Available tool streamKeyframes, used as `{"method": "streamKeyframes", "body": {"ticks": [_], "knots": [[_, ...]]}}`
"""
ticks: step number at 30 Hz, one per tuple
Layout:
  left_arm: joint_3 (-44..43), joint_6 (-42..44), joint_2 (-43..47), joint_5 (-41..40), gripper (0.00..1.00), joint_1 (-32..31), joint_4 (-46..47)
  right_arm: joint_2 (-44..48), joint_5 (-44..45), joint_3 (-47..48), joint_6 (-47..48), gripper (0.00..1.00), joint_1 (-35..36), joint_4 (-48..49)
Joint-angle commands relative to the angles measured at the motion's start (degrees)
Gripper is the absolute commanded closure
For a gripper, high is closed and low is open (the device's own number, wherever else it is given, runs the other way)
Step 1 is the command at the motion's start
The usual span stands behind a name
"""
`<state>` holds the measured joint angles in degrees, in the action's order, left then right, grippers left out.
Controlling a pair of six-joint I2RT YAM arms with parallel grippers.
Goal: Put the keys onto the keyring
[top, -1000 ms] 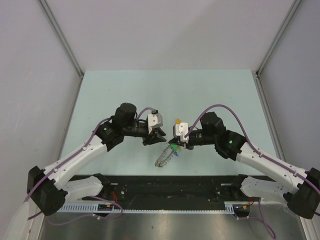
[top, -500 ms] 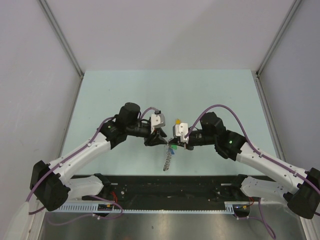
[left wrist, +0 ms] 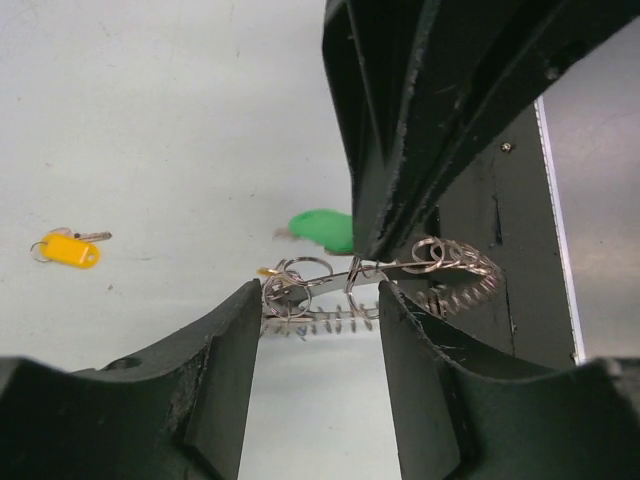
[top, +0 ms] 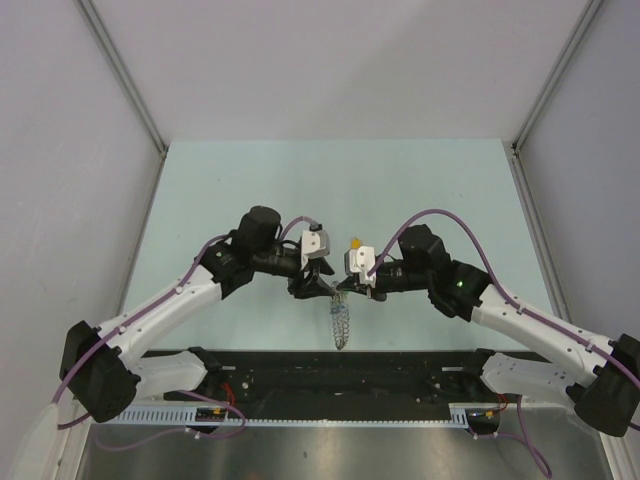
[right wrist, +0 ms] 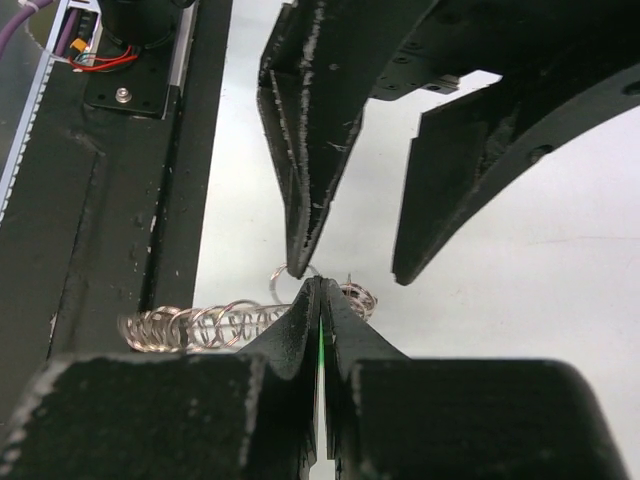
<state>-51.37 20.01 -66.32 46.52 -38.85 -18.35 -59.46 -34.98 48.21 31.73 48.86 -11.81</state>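
My right gripper point(top: 345, 290) point(right wrist: 320, 285) is shut on the green key, which shows as a green sliver between its pads and as a green head point(left wrist: 322, 228) beside its fingers point(left wrist: 400, 150). The keyring point(top: 340, 325) point(left wrist: 330, 318) point(right wrist: 190, 325), a grey coil of small loops, hangs from that gripper's tip above the table. My left gripper point(top: 320, 286) point(left wrist: 318, 305) is open, its fingers either side of the keyring's loops without touching them. A yellow key point(left wrist: 70, 250) with a small ring lies on the table, apart from both grippers.
A black rail point(top: 340, 375) point(right wrist: 100, 200) runs along the near edge just below the hanging keyring. The pale green table point(top: 250, 190) stretches beyond the arms. Grey walls point(top: 80, 200) enclose it on the left, back and right.
My left gripper has opened. The keyring, slanted toward the left before, now hangs straight down under the right gripper. The right arm has barely moved.
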Motion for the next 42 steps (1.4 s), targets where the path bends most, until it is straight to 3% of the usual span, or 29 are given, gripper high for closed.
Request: {"method": "streamKeyframes", "body": {"ticks": [1,14,27,36,42], "knots": [[0.05,0.91,1.37,3.49,0.46,-0.26,-1.78,0.31,0.62,2.42,0.09,1.0,-0.43,4.08],[1.01,-3.66,0.32,1.9,0.57,-0.35,3.66,0.14,0.35,2.42,0.09,1.0,-0.43,4.26],[0.22,-2.87,-2.4,4.8,0.71,-1.31,1.56,0.49,0.27,2.42,0.0,1.0,-0.43,4.17],[0.31,-3.66,-2.76,4.63,0.83,-1.4,3.14,0.49,0.09,2.42,0.09,1.0,-0.35,4.25],[1.1,-5.51,-1.53,5.25,1.0,-1.4,6.13,0.49,0.0,2.42,0.0,1.0,-0.34,4.17]]}}
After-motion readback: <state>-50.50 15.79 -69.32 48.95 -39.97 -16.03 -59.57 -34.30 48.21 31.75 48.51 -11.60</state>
